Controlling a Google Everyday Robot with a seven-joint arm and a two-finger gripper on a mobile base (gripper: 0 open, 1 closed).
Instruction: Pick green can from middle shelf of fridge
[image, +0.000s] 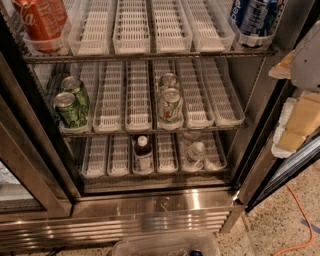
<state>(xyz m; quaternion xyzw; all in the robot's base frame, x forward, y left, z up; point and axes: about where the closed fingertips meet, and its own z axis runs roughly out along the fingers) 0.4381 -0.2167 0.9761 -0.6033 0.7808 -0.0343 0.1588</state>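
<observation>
The fridge (150, 210) stands open in the camera view. Its middle shelf (150, 131) is a wire rack with clear slotted lane trays. Two green cans stand in the leftmost lane: one at the front (69, 110) and one just behind it (76, 89). Two pale whitish cans (170, 104) stand in a centre lane. My gripper (300, 62) is a blurred grey and tan shape at the right edge, beside the fridge's right frame. It is well apart from the green cans and holds nothing I can see.
Red cola cans (41, 22) sit top left and blue cans (256, 15) top right. A dark bottle (143, 152) and a clear water bottle (196, 151) stand on the bottom shelf. A clear plastic bin (165, 245) sits on the floor in front. An orange cable (300, 220) lies at the right.
</observation>
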